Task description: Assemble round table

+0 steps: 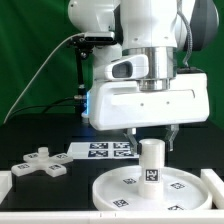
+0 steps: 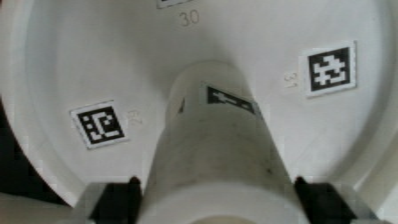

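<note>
The large white rimmed round disc (image 1: 108,186) lies flat on the black table at the front. The short thick cylinder leg (image 1: 150,163) stands upright on its middle. My gripper (image 1: 152,142) hangs straight above the leg, its two fingers level with the leg's top, one on each side, closed on the leg. In the wrist view the leg (image 2: 217,140) runs down to the disc (image 2: 71,60), and the black pads (image 2: 116,196) flank it. The cross-shaped foot piece (image 1: 38,163) lies flat toward the exterior view's left.
The marker board (image 1: 108,150) lies flat behind the disc. White rail pieces sit at the front left (image 1: 5,186) and front right (image 1: 214,184) edges. A green backdrop stands behind the table.
</note>
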Robot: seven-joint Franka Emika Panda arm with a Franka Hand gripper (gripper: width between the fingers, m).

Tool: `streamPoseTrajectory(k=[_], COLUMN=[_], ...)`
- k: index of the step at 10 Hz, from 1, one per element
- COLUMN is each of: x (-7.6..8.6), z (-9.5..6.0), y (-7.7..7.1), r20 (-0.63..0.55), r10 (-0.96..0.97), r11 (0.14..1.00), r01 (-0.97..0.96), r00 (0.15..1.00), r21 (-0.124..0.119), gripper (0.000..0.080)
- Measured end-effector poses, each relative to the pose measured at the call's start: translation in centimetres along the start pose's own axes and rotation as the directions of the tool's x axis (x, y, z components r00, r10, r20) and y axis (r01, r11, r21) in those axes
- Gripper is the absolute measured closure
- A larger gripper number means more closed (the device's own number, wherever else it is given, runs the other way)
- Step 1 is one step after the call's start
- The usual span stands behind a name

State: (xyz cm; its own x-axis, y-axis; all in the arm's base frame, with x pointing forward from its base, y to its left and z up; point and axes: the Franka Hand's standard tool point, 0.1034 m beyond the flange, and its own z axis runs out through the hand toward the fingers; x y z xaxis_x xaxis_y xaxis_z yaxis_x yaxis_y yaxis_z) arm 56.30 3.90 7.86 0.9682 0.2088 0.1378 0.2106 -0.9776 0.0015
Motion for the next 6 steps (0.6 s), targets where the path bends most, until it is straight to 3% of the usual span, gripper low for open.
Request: streamPoseTrajectory(k=[1, 3, 4, 6], x=[0.1, 0.23, 0.24, -0.12], z=[0.03, 0.06, 0.05, 0.02], y=[-0.04, 0.08, 0.2, 0.13], r20=[-0.042, -0.055, -0.054, -0.054], r10=[0.118, 0.384, 0.514, 0.763], r11=[0.993, 0.923, 0.857, 0.645], r01=[-0.119, -0.384, -0.514, -0.764], r00=[0.992, 0.922, 0.856, 0.644], r21=[-0.011, -0.006, -0.005, 0.011], gripper=[0.0395, 0.0395, 0.0395, 0.0394])
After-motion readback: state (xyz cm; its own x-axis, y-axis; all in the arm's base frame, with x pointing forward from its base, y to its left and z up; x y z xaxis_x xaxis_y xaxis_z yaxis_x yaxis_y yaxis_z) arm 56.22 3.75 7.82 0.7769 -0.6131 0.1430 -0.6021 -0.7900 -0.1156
